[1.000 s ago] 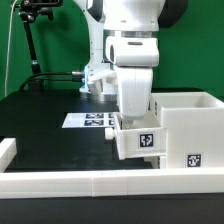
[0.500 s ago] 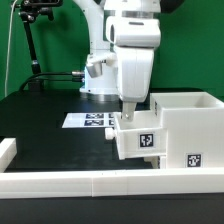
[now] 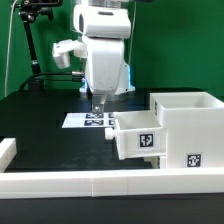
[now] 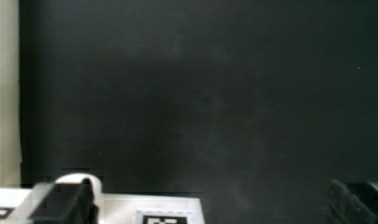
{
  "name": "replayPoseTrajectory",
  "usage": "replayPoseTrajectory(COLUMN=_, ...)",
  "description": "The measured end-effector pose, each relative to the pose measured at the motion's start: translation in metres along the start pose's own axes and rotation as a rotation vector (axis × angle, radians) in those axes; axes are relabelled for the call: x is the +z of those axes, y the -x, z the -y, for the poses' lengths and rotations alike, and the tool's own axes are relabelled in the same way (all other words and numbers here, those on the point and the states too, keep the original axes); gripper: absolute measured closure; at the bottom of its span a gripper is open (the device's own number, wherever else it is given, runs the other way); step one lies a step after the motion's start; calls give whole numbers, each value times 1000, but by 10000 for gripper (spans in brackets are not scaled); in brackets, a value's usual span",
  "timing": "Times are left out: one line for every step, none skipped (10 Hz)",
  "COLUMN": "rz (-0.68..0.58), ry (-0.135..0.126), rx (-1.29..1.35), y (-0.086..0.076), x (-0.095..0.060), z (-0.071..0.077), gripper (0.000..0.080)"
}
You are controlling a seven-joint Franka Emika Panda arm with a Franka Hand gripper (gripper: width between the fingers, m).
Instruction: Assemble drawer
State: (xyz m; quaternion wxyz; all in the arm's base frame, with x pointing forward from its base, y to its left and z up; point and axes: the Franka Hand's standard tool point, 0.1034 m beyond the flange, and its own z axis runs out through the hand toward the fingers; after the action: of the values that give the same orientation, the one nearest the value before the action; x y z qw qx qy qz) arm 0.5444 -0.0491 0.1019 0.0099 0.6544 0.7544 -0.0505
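Observation:
The white drawer casing stands at the exterior view's right, with a tag on its front. One knobbed tray sits in its side and sticks out partway toward the exterior view's left. A second tray shows below it, pushed in. My gripper hangs over the marker board, apart from the tray. In the wrist view my gripper is open and empty, with its dark fingers wide apart over the black table and the knobbed front of the tray below.
A long low white wall runs along the front, with a short end piece at the exterior view's left. A white strip shows along one edge of the wrist view. A dark stand stands behind.
My arm has left the tray and swung up and to the exterior view's left, over the marker board. The tray stays where it was, partway in the casing.

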Motion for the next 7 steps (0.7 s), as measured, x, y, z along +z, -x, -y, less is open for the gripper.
replayPoseTrajectory(rz=-3, ry=-1, rx=-3, y=4, x=1, z=1, gripper=150)
replayPoseTrajectory(rz=-16, ry=-2, rx=-14, y=7, x=2, z=2, gripper=150)
replayPoseTrajectory(rz=-54, ry=-3, rx=-6, y=14, x=3, z=5, gripper=150)
replayPoseTrajectory(rz=-98, ry=-6, rx=-4, y=21, x=7, z=7, gripper=150)
replayPoseTrajectory(rz=-131, ry=-20, rx=-16, y=25, x=16, z=5, gripper=150)
replayPoseTrajectory(rz=-188, ry=-33, rx=-17, y=30, x=19, z=1, gripper=150)
replayPoseTrajectory(rz=-191, ry=-35, rx=7, y=31, x=22, z=-6, gripper=150)
